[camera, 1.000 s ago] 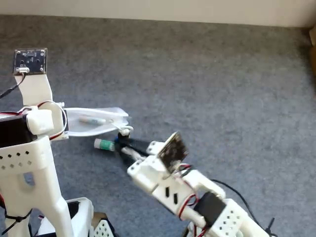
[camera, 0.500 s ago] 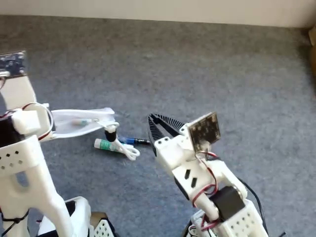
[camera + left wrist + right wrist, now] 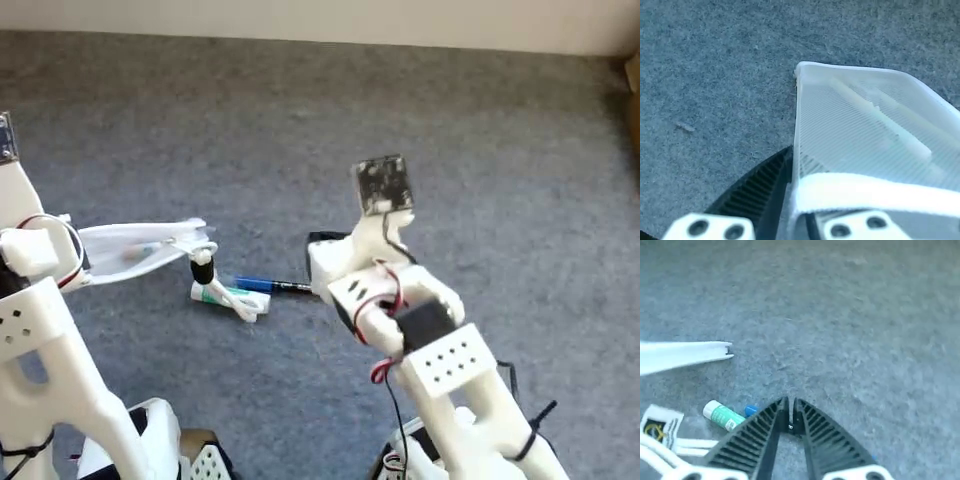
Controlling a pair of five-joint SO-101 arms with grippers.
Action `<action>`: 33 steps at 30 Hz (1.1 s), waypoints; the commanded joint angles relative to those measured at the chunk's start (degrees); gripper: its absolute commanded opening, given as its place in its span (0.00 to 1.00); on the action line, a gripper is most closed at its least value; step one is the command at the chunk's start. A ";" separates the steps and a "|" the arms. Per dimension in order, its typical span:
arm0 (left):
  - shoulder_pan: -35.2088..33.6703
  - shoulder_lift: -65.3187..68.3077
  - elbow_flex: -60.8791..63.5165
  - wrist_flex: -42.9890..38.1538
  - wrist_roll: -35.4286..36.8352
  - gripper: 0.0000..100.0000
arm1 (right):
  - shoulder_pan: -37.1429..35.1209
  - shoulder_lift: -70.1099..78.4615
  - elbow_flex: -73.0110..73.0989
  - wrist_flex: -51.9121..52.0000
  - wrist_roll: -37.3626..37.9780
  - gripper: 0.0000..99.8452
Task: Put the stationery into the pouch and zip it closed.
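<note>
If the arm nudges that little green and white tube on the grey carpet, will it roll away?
Probably a little: the green and white cylindrical tube lies on its round side, so a sideways push should roll it. The fuzzy grey carpet would likely stop it soon. It looks small, so probably light.

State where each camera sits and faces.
High view: fixed above, looking down on carpet, pouch, glue stick, pen; left arm and right arm show.
Left wrist view: on left arm, looking along left gripper at held pouch.
Right wrist view: on right arm, looking past shut right gripper at glue stick.
Shared: all three show pouch.
</note>
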 commanded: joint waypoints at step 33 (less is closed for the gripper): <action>-0.75 -0.84 1.27 -1.05 0.53 0.01 | 1.45 52.88 -35.21 13.05 -47.30 0.16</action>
